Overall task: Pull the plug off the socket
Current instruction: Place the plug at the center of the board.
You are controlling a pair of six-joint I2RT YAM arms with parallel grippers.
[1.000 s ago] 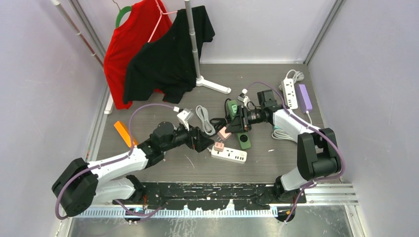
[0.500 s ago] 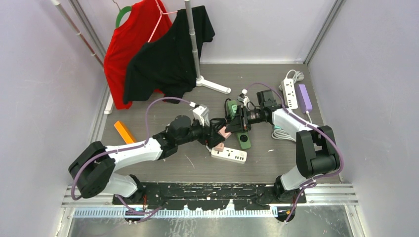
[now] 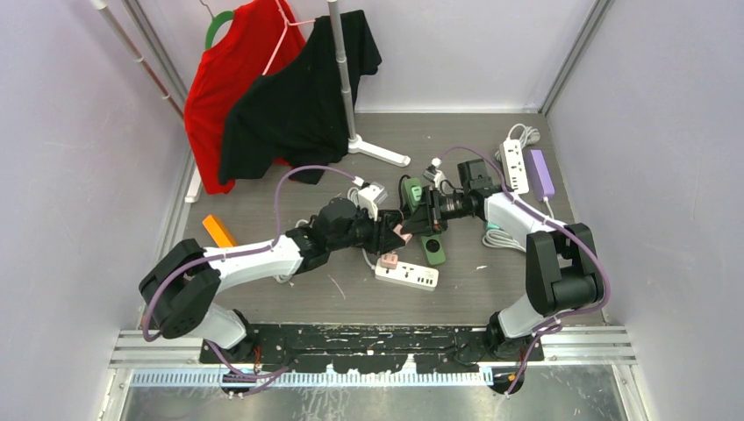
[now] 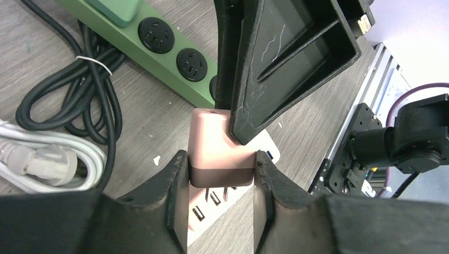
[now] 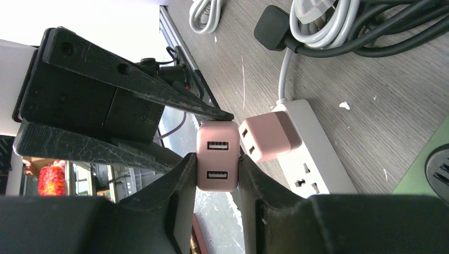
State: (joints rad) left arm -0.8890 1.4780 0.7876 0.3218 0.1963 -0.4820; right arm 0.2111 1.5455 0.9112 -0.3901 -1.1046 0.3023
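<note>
**A:** What sits nearest the arm bases?

**B:** A white power strip [image 3: 412,276] lies flat on the grey table [image 3: 263,184]. A second pink plug [image 5: 269,135] is seated at its left end.

**A:** And the plug we care about?

**B:** The pink plug [image 4: 210,138] is just past that strip, about mid-table, pinched from both sides. The left gripper [image 4: 219,161] is clamped across its darker lower band, one finger on each flank. The right gripper [image 5: 217,164] grips the sides next to the face that carries two USB ports.

**A:** So neither tool is wide?

**B:** No, both are narrowed onto the same plug, and their fingers cross at roughly right angles. In the left wrist view a metal prong shows bare beneath the plug, with the white power strip behind it. It sits in no socket.

**A:** What is beyond the two grippers?

**B:** A green power strip [image 4: 159,50] runs away from the plug, and a bundled black cable [image 4: 79,100] lies beside it. An orange block [image 3: 218,235] lies off to the left.

**A:** And further back?

**B:** At the far right a white strip [image 3: 515,165] and a purple strip [image 3: 542,174] lie side by side. At the far left a red shirt [image 3: 232,79] and a black shirt [image 3: 303,105] hang by a stand [image 3: 344,79].
</note>
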